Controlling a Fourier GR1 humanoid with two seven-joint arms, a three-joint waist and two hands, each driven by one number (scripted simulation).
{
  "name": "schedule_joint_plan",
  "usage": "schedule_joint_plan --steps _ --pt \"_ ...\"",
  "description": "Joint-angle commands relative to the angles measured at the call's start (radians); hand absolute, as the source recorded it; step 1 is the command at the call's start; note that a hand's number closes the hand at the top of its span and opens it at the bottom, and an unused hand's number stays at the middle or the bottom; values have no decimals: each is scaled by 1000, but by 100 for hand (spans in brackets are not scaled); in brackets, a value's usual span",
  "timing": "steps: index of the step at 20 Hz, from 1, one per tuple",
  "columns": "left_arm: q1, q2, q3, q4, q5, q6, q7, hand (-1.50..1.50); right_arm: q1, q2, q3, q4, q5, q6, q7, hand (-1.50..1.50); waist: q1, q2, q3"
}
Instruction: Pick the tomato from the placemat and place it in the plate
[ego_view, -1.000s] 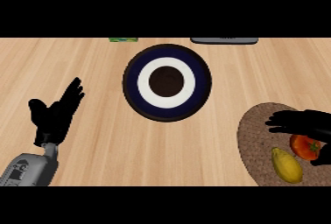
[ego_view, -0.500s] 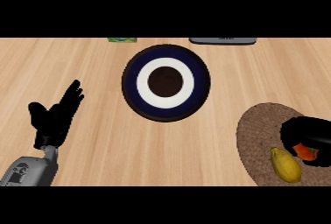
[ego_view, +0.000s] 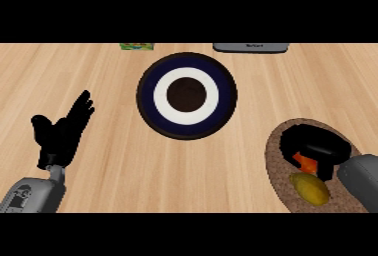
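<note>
Navy plate (ego_view: 148, 95) with white ring and dark centre; orange-red tomato (ego_view: 305, 162); brown woven placemat (ego_view: 279, 155).

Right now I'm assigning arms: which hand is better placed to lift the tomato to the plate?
Right. The black right hand is curled over the red tomato on the brown round placemat; the left hand rests open across the counter.

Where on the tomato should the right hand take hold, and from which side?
From above, fingers round its sides. The tomato sits on the placemat with the yellow fruit close on its near side, so a top approach probably avoids that. The right hand already covers it from above, curled round it; only a red patch shows.
</note>
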Motion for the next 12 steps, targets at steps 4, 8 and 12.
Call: schedule_joint_plan --steps 4,8,12 --pt "3 -1 0 7 -3 3 2 0 -22 391 -14 -110 -94 22 386 150 6 -13 16" --pt "13 9 9 16 -8 13 16 0 -92 561 -93 -199 -93 -136 638 150 -15 -28 19" --pt "19 14 12 9 -3 1 8 0 -172 651 -110 -258 -8 -297 933 150 -11 -24 18"
